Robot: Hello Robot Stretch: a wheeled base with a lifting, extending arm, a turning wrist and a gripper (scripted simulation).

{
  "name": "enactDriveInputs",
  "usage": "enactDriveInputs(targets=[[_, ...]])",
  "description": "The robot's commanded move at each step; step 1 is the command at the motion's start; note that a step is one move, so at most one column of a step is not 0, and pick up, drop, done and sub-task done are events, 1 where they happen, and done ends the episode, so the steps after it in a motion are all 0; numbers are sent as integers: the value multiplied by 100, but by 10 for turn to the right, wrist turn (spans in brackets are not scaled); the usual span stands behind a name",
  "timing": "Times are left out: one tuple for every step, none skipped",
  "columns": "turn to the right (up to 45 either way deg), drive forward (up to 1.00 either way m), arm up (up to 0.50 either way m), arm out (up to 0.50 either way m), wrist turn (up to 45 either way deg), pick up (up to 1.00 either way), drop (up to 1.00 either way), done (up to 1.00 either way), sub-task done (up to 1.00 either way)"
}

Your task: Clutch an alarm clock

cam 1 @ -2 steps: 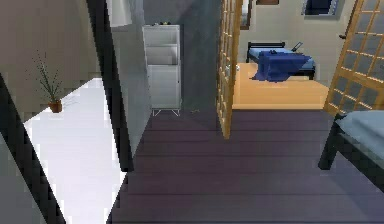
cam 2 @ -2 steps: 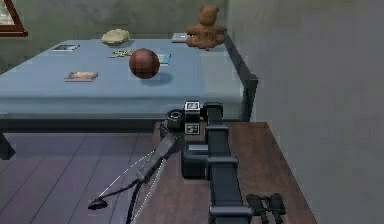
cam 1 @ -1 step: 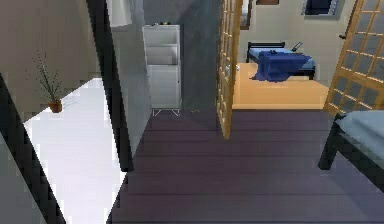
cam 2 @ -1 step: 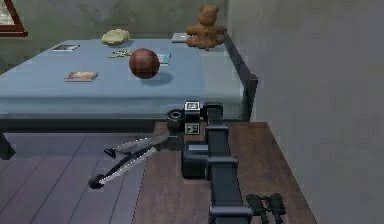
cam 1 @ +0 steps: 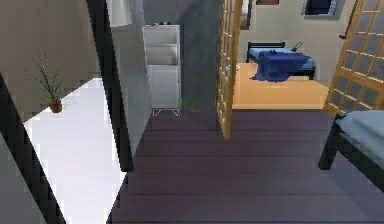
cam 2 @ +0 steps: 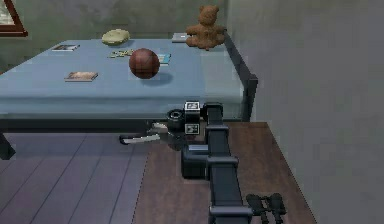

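Stretch's gripper [cam 2: 130, 140], on a dark square arm [cam 2: 222, 170], sits beside a bed [cam 2: 40, 95] whose smooth pale-blue cover bears a round reddish ball [cam 2: 144, 63], a brown teddy bear [cam 2: 206, 27] and flat cards [cam 2: 81, 76]. How its jaws stand cannot be told, nor which item is an alarm clock.

plant [cam 1: 50, 90]: potted, thin-leaved, on pale floor at the forward view's left
shelf unit [cam 1: 163, 65]: white, tall, against the far grey wall
lattice door [cam 1: 230, 60]: wooden, ajar, right of the shelf unit
far bed [cam 1: 280, 65]: blue cover, beyond the doorway
near bed [cam 2: 60, 105]: pale blue top, dark frame
ball [cam 2: 145, 63]: dark red, on the near bed, around its middle
teddy bear [cam 2: 206, 26]: brown, seated at the near bed's far right corner
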Motion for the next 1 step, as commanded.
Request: enactDriveInputs(targets=[[0, 0, 0, 0, 390, 0, 0, 0, 0]])
